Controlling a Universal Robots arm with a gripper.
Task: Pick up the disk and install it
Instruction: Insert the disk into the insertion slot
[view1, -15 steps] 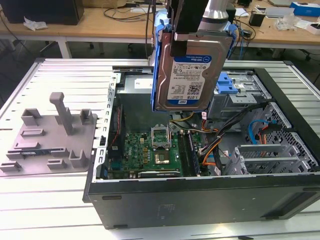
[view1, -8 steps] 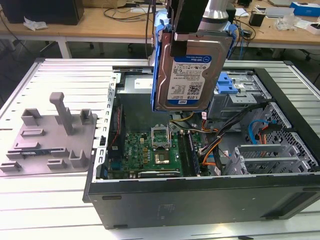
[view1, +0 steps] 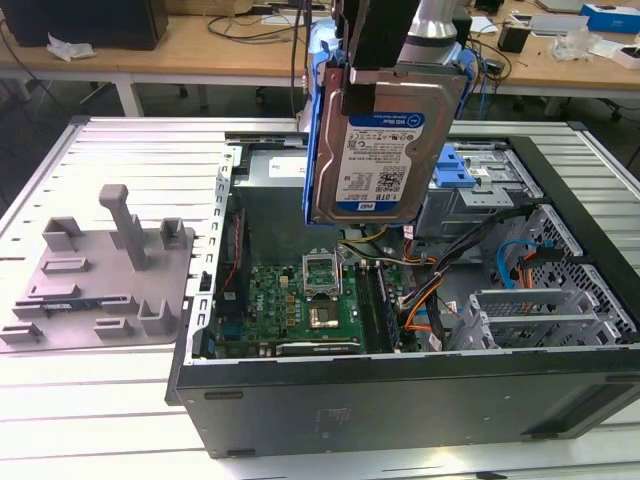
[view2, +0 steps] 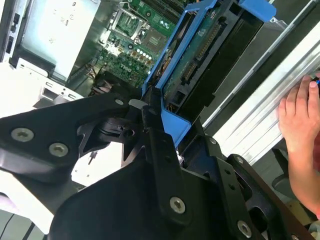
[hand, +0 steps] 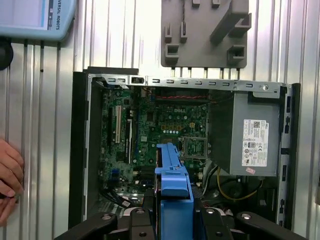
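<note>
Silver hard drive in a blue carrier, the disk (view1: 375, 150): hangs upright, label outward, above the open computer case (view1: 400, 400), clear of the motherboard (view1: 295, 300). My gripper (view2: 152, 112): clamped on the carrier's upper end, which I judge leaves its long sides free. Drive cage (view1: 480, 195): just beside. Grey holder tray (view1: 100, 270): well apart. Person's hand (view2: 300, 115): on the table rails.

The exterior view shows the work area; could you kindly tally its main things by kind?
Silver rectangular hard drive in a bright blue plastic carrier, held in the air: 1
Open black computer case: 1
Grey moulded plastic holder tray: 1
Total: 3
</note>
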